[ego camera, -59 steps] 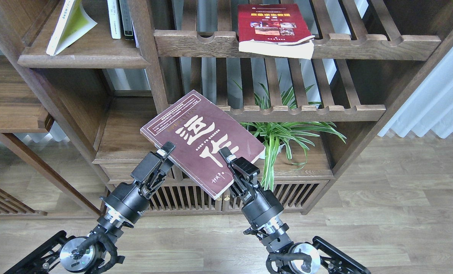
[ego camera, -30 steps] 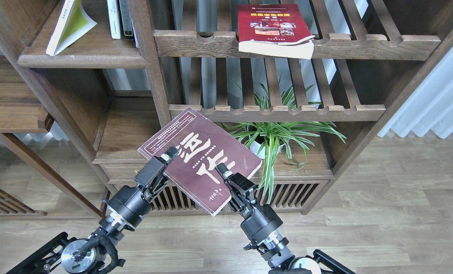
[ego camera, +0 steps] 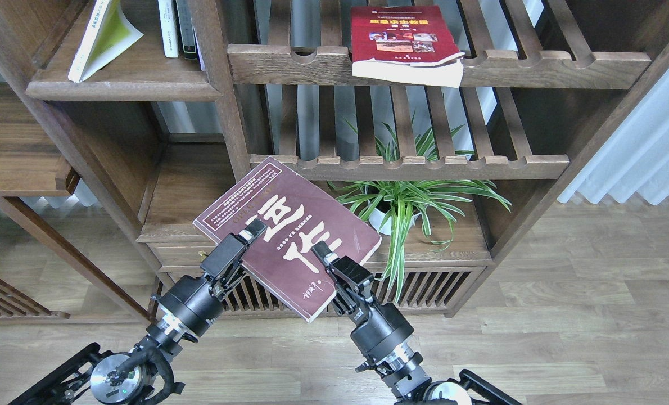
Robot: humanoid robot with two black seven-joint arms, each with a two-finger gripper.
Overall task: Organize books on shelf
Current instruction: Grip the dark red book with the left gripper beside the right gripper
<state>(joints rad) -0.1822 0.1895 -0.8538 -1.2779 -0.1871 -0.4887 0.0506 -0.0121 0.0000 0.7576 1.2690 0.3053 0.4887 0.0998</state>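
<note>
The dark maroon book (ego camera: 278, 222) with big white characters is held tilted in the air in front of the bookcase. My left gripper (ego camera: 249, 235) is open at its lower left edge and my right gripper (ego camera: 322, 256) is shut on its lower right edge. The lime-yellow book (ego camera: 103, 35) leans, partly open, on the solid dark-brown shelf (ego camera: 126, 87) at the top left. The red book (ego camera: 403, 40) with a yellow title lies flat on the upper slatted rack and overhangs its front rail.
Thin white and dark upright books (ego camera: 176, 28) stand on the shelf beside the post (ego camera: 222, 95). A second slatted rack (ego camera: 407, 166) lies just behind the held book. A potted spider plant (ego camera: 407, 205) stands on the lower board at the right.
Both grippers and the maroon book have moved only slightly. The other books have not moved.
</note>
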